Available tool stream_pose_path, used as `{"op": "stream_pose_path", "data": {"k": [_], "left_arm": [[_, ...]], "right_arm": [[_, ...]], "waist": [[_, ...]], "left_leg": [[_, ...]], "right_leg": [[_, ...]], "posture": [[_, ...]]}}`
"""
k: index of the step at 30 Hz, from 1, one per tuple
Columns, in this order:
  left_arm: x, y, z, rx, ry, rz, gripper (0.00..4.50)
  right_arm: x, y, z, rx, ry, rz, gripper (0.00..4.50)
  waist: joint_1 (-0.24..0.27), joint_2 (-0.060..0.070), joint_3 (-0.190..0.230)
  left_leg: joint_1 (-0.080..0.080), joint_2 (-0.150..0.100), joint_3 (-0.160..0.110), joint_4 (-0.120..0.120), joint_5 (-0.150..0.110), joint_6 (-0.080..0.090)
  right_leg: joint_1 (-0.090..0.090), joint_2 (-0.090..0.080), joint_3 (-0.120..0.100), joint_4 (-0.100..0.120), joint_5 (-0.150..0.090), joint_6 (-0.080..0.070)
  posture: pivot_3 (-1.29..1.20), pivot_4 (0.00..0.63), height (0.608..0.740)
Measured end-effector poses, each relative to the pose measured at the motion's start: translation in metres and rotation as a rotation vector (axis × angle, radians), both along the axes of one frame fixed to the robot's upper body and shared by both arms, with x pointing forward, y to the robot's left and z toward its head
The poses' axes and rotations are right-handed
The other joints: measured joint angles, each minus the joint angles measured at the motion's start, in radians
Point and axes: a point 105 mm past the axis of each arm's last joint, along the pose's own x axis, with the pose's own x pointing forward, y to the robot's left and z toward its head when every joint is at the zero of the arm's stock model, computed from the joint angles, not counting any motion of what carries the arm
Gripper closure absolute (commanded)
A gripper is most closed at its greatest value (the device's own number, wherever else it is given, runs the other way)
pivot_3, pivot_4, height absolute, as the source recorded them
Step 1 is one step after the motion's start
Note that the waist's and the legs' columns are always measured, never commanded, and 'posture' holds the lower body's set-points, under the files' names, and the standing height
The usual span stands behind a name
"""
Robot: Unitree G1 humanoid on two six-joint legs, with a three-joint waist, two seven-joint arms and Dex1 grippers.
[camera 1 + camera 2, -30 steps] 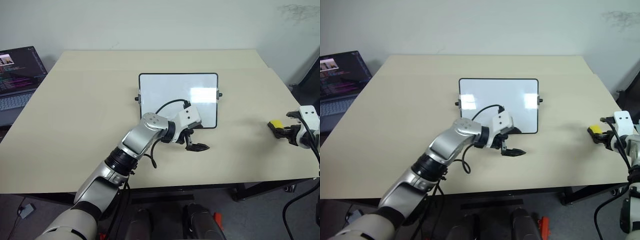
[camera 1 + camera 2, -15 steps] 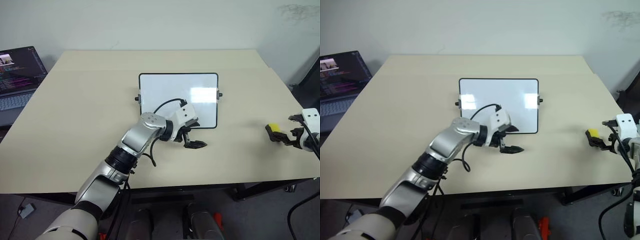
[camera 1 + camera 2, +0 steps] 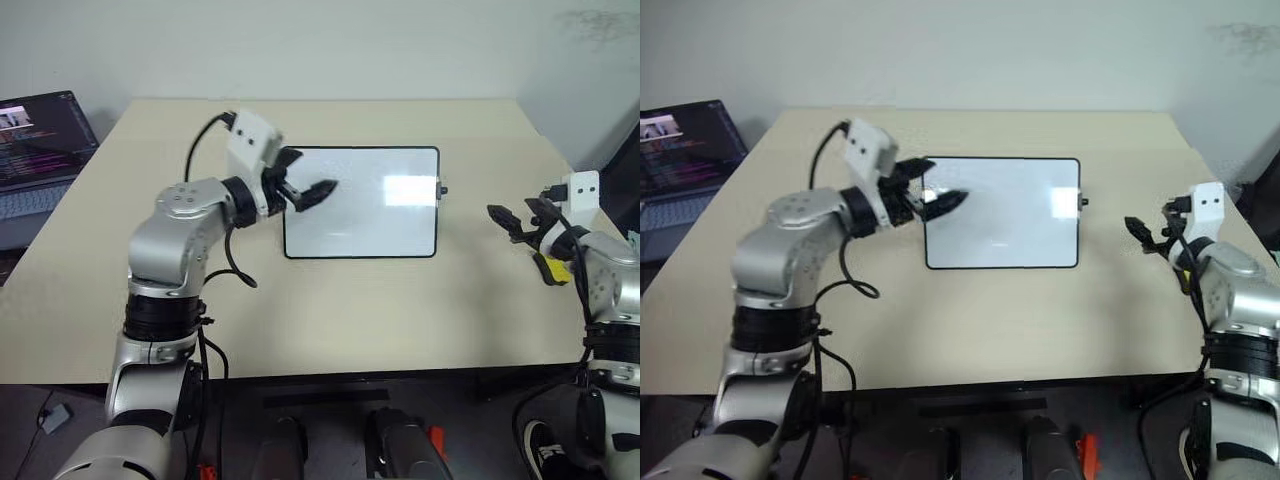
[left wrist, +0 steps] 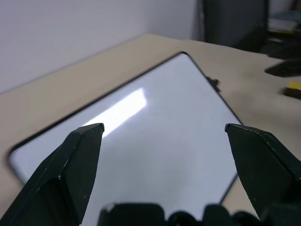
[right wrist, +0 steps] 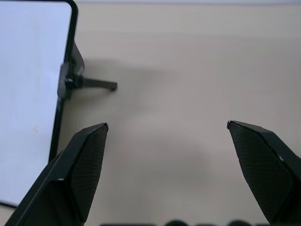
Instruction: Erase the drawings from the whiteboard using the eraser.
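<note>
Both grippers stand spread and empty: the right gripper (image 3: 512, 222) hangs over bare table (image 3: 400, 300) well right of the whiteboard (image 3: 362, 203), and the eraser (image 3: 556, 270) lies on the table beneath that arm, partly hidden. Farther in, the left gripper (image 3: 312, 192) hovers over the whiteboard's left part. A laptop (image 3: 35, 140) sits beyond the table's left edge.

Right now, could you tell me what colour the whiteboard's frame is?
Black: the whiteboard has a thin black frame, clearest in the left eye view.
</note>
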Motion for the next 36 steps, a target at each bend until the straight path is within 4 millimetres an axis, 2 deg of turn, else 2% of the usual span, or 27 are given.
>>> {"op": "stream_pose_path", "data": {"k": [3,5,8,12,15,18,24,30,36], "left_arm": [[0.011,0.034,0.007,-0.034,-0.032,0.177,0.00],[0.014,0.059,0.015,-0.057,-0.065,0.288,0.00],[0.013,0.081,0.020,-0.091,-0.103,0.386,0.00],[0.011,0.113,-0.007,-0.102,-0.054,0.536,0.00],[0.008,0.129,-0.023,-0.123,-0.030,0.606,0.00],[0.005,0.134,-0.036,-0.161,-0.045,0.648,0.00],[0.003,0.139,-0.073,-0.193,0.004,0.711,0.00],[0.005,0.137,-0.121,-0.207,0.089,0.759,0.00],[0.007,0.136,-0.125,-0.218,0.053,0.771,0.00]], "right_arm": [[0.006,0.011,0.004,0.029,-0.067,-0.005,0.05],[0.010,0.016,-0.006,0.066,-0.068,-0.021,0.05],[0.013,0.018,-0.016,0.093,-0.072,-0.053,0.05],[0.014,0.020,-0.022,0.111,-0.114,-0.080,0.05],[0.013,0.023,-0.025,0.128,-0.140,-0.088,0.05],[0.014,0.028,-0.028,0.149,-0.175,-0.097,0.05],[0.014,0.031,-0.032,0.148,-0.208,-0.104,0.05],[0.013,0.034,-0.042,0.130,-0.212,-0.141,0.05],[0.005,0.032,-0.056,0.138,-0.207,-0.153,0.05]], "waist": [[-0.002,0.000,0.000],[-0.003,0.000,0.000],[-0.003,0.000,0.000],[-0.004,0.000,0.000],[-0.004,0.000,0.000],[-0.003,0.000,0.000],[-0.003,0.000,0.000],[-0.003,-0.001,0.000],[-0.003,-0.001,-0.001]], "left_leg": [[0.000,0.000,0.000,0.000,0.000,0.000],[0.000,0.000,0.000,0.000,0.000,0.000],[0.000,0.000,0.000,0.000,0.000,0.000],[0.001,0.001,0.000,0.000,0.000,0.000],[0.001,0.001,0.000,0.000,0.000,0.000],[0.001,0.000,0.000,0.000,0.000,0.000],[0.001,0.000,0.000,0.000,0.000,0.000],[0.001,0.000,0.000,0.000,0.000,0.000],[0.001,0.000,0.000,0.000,0.000,0.000]], "right_leg": [[0.000,0.000,0.000,0.000,0.001,0.001],[0.000,0.000,0.000,0.000,0.001,0.001],[0.000,0.000,0.000,0.000,0.001,0.001],[0.000,0.000,0.000,0.001,0.001,0.001],[0.000,0.000,0.000,0.001,0.001,0.001],[0.001,0.000,0.000,0.000,0.001,0.001],[0.000,0.000,0.000,0.001,0.001,0.001],[0.000,0.000,0.000,0.001,0.001,0.001],[0.001,0.000,0.000,0.000,0.001,0.001]], "posture": [[0.00,0.150,0.740],[0.00,0.150,0.740],[0.00,0.150,0.740],[0.00,0.150,0.740],[0.00,0.150,0.740],[0.00,0.150,0.740],[0.00,0.150,0.740],[0.00,0.150,0.740],[0.00,0.150,0.740]]}}
